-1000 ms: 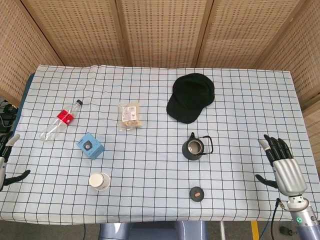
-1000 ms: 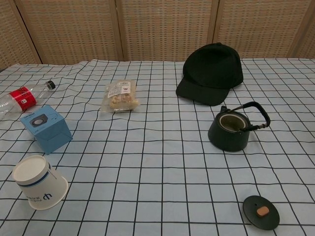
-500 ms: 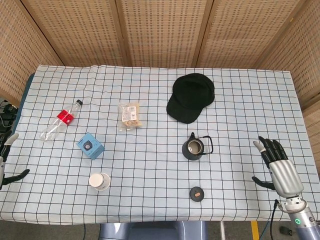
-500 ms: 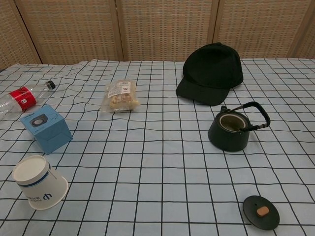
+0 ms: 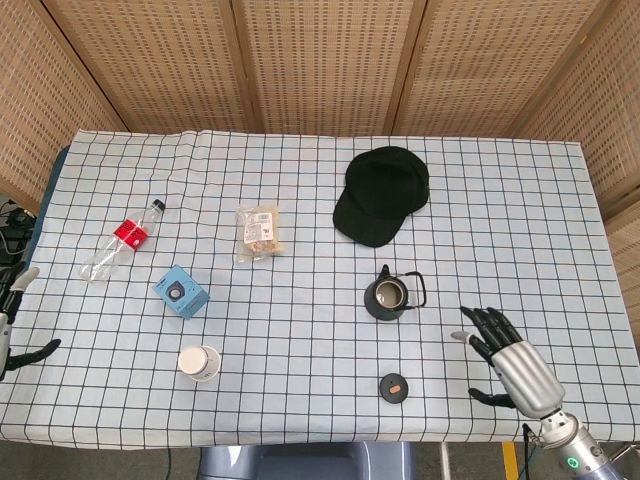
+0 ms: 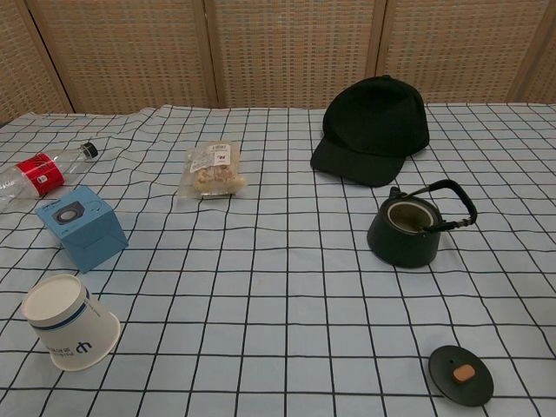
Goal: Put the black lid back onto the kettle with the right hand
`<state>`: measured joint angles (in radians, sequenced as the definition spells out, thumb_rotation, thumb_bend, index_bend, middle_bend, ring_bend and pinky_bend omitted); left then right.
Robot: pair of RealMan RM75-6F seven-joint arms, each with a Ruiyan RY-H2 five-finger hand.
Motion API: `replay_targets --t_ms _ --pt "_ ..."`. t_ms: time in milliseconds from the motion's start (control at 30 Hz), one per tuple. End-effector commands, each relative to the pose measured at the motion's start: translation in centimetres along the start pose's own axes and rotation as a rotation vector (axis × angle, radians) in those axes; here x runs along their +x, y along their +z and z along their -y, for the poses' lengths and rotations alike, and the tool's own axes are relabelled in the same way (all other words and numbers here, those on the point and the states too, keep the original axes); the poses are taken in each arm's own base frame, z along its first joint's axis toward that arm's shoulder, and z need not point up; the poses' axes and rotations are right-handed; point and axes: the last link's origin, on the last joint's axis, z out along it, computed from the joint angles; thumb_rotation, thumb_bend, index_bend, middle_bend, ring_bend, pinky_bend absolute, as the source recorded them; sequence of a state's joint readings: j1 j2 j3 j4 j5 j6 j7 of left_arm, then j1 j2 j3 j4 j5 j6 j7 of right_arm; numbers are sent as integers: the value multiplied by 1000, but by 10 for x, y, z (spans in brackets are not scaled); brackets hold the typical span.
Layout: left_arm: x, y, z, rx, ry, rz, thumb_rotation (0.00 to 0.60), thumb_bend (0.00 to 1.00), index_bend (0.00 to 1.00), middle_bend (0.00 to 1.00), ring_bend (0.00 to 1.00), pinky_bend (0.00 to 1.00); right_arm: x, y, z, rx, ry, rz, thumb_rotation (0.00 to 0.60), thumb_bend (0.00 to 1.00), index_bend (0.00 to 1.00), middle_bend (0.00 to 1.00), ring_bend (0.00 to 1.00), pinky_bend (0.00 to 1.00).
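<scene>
Black and flat, the lid point(image 5: 395, 387) lies on the checked tabletop point(image 5: 300, 340) near the front edge, apart from the kettle point(image 5: 388, 297), which stands just behind it with its mouth uncovered. I judge the lid a stiff, light disc, probably metal and a bit slick, so I would not try to pry it up by its thin rim. The small brown knob point(image 6: 464, 373) at its centre is the place to pinch; it stands proud of the surface and should give a steady hold for lowering.

The kettle looks empty from the chest view, only a pale inner wall showing, and its handle point(image 6: 453, 201) is tilted back toward the right, leaving the opening free from above. A paper cup point(image 6: 69, 322) stands upside down at the left, its inside hidden.

My right hand point(image 5: 512, 359) hovers to the right of the lid, fingers spread and holding nothing. My left hand point(image 5: 12, 325) sits at the far left edge, barely in view, fingers apart and also empty.
</scene>
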<state>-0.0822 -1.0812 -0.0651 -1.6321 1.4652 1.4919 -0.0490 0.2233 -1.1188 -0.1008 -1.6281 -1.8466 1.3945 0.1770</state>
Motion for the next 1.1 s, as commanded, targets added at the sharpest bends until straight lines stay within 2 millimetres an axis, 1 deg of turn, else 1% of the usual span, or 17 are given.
replay_targets --t_ms 33,200,400,533,600,800,900,967,1100 --pt "0 0 0 0 -1 0 600 45 0 0 0 0 -20 8 12 76 23 94 600 176 284 19 0 0" --pt "0 1 0 -1 -4 2 600 45 0 0 0 0 -41 17 21 129 -1 159 600 173 274 31 0 0" --pt "-1 1 -1 -7 -7 10 600 45 0 0 0 0 -61 22 31 160 -5 225 600 174 267 32 0 0" --pt "-1 1 -1 -10 -6 13 600 45 0 0 0 0 -74 30 35 165 -16 265 600 174 204 4 0 0" --pt "-1 1 -1 -10 -8 13 600 46 0 0 0 0 -78 35 37 165 -14 280 600 174 193 0 0 0" --pt "-1 1 -1 -9 -11 17 600 45 0 0 0 0 -89 47 40 152 -17 307 600 174 222 0 0 0" --pt "-2 2 -1 -11 -10 23 600 45 0 0 0 0 -94 53 39 139 -19 316 600 175 254 0 0 0" --pt "-2 2 -1 -12 -9 24 600 45 0 0 0 0 -95 57 39 131 -14 314 600 176 279 0 0 0" --pt "-2 1 -2 -15 -10 24 600 45 0 0 0 0 -98 64 39 122 -8 309 600 178 295 0 0 0"
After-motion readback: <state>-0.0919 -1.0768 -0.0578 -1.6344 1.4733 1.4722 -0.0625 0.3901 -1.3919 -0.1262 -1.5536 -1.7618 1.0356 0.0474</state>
